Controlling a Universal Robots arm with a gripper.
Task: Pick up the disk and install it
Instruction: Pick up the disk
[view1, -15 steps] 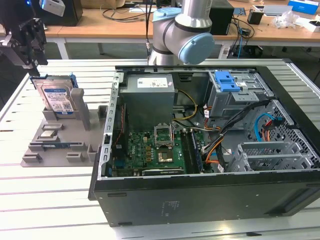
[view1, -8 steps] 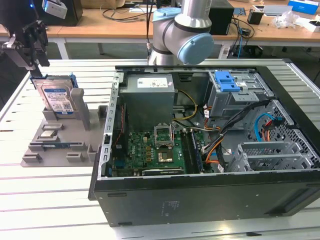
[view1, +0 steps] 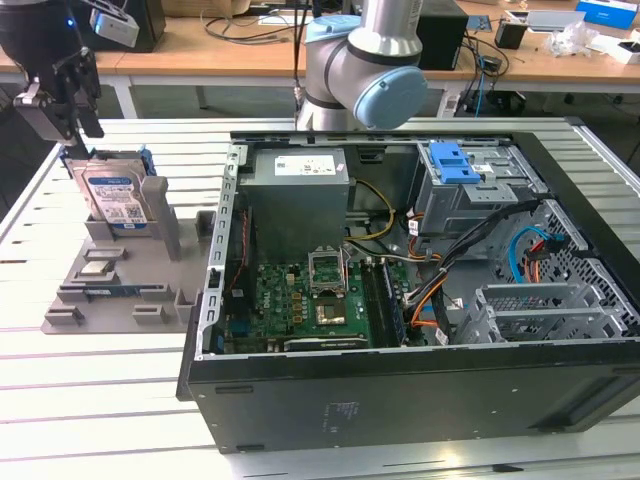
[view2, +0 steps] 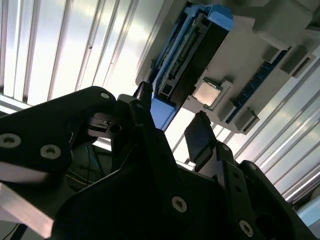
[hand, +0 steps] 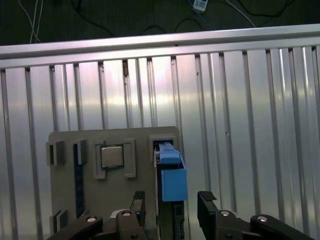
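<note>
The disk (view1: 113, 196) stands on edge in a slot of the grey holder (view1: 118, 290), at the exterior view's left of the open computer case (view1: 400, 390). Its labelled face is upright, and its upper edge and blue side rail are clear of the slot. The jaws hang just above that upper edge, spread apart and holding nothing. In the first wrist view one fingertip (hand: 138, 204) sits on each side of the disk (hand: 172, 175), with a narrow strip of holder showing between the left tip and the rail. The second wrist view shows the disk (view2: 192, 55) edge-on, its blue rail end falling between the two dark tips.

Beside the disk's slot a square processor chip (hand: 112, 156) lies flat in its own recess, apart from the jaws. A tall grey post of the holder rises close against the disk's end toward the case.

The slatted metal surface (view1: 90, 400) lies bare around the holder's other edges. Inside the case the drive cage (view1: 470, 190) with its blue latch sits at the far side, well apart from the disk. Cables cross the space below it — black, orange and blue.
</note>
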